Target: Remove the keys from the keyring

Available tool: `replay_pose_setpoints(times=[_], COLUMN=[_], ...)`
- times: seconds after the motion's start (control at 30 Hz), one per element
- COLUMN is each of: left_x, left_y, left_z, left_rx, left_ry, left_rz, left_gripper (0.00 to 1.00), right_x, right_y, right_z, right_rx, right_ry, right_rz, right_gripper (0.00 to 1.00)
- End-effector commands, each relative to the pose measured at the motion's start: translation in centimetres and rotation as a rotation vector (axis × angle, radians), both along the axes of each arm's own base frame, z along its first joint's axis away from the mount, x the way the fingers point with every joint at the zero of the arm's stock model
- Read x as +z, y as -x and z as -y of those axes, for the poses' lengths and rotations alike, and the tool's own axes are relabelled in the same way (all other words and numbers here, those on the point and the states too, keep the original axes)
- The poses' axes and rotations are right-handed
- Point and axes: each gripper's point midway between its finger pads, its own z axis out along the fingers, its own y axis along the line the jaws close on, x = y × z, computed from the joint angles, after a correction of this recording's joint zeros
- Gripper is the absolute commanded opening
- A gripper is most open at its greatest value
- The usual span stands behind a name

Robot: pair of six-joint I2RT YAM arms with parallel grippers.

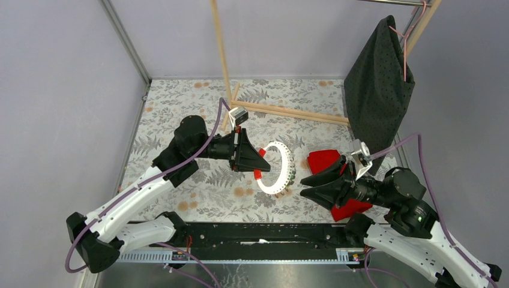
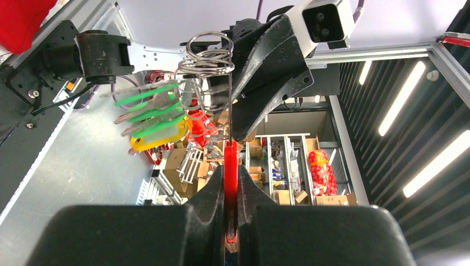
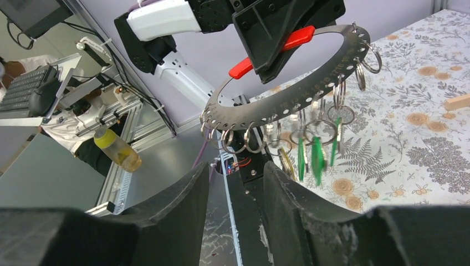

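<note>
Keys (image 3: 313, 155) hang in a bunch from little loops on the low side of the keyring (image 1: 282, 168), green ones and a yellow one. My left gripper (image 1: 262, 163) is pinched tight on a red part of the keyring and holds it up in the air above the table (image 1: 180, 120). My right gripper (image 1: 305, 185) is just beside the ring, its jaws partly apart with nothing in them. I think the job now is to catch one key. To do it well, I should line my right fingers (image 3: 177, 210) up on a single key, squeeze only that one, then pull gently along its loop while my left side holds firm.
</note>
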Motion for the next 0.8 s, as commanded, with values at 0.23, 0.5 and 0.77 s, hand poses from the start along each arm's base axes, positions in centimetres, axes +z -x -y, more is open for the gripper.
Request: replay_pose_setpoints(times=[0.23, 0.5, 0.77], left_x=[4.6, 5.4, 5.8], left_y=[1.1, 1.5, 1.8], left_z=[0.5, 0.3, 0.1], left_rx=[-0.041, -0.047, -0.044], left_ry=[0.103, 0.118, 0.128], left_rz=[0.098, 0.106, 0.111], left_gripper=[0.0, 0.0, 0.0], right_x=[2.4, 2.6, 2.4], right_y=[0.4, 0.0, -0.1], right_z=[-0.2, -0.6, -1.0], right_rx=[0.034, 0.03, 0.039], right_ry=[-0.013, 0.001, 0.009], right_rz=[0.081, 0.081, 0.066], right_gripper=[0.49, 0.5, 0.5])
